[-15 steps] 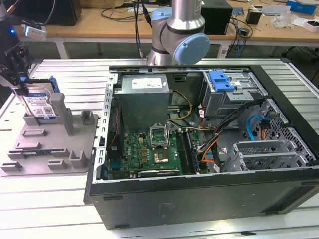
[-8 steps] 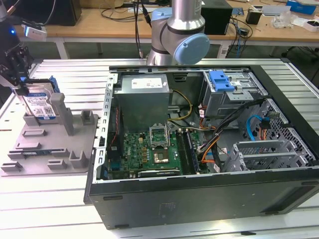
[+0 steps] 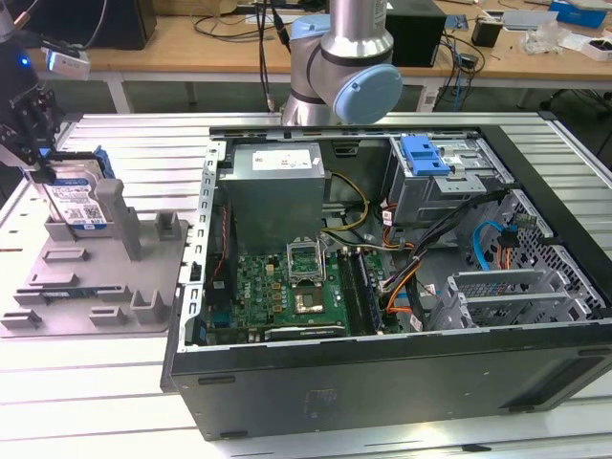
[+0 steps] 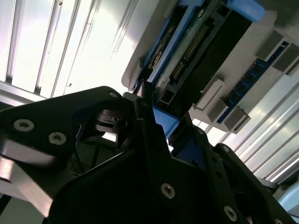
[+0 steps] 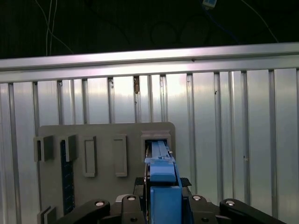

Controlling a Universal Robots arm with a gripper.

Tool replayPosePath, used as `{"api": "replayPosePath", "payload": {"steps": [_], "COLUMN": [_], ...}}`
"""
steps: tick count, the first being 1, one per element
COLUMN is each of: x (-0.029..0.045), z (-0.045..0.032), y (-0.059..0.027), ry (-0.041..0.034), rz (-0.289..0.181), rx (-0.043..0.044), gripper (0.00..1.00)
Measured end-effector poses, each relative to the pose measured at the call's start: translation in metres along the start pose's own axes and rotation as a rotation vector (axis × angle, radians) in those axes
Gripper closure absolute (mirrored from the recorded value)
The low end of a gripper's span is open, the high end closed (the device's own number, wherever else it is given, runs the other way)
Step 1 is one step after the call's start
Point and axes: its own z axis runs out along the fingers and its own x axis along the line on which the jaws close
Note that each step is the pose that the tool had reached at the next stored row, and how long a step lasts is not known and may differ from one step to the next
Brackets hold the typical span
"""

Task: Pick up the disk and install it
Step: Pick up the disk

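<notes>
On the grey fixture (image 3: 96, 287), jaws apparently clamp the upright disk (image 3: 76, 196).

A ribbed aluminium table (image 3: 124, 143) carries two things side by side. A grey slotted fixture plate (image 3: 96, 292) lies toward the exterior view's left. An open black computer case (image 3: 382, 387) sits just beside it, toward that view's right.
</notes>
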Motion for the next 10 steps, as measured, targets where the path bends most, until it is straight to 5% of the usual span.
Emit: {"api": "replayPosePath", "payload": {"steps": [10], "x": [0.0], "z": [0.0], "y": [0.0], "ry": [0.0], "rz": [0.0], "rx": [0.0001], "gripper": [0.63]}}
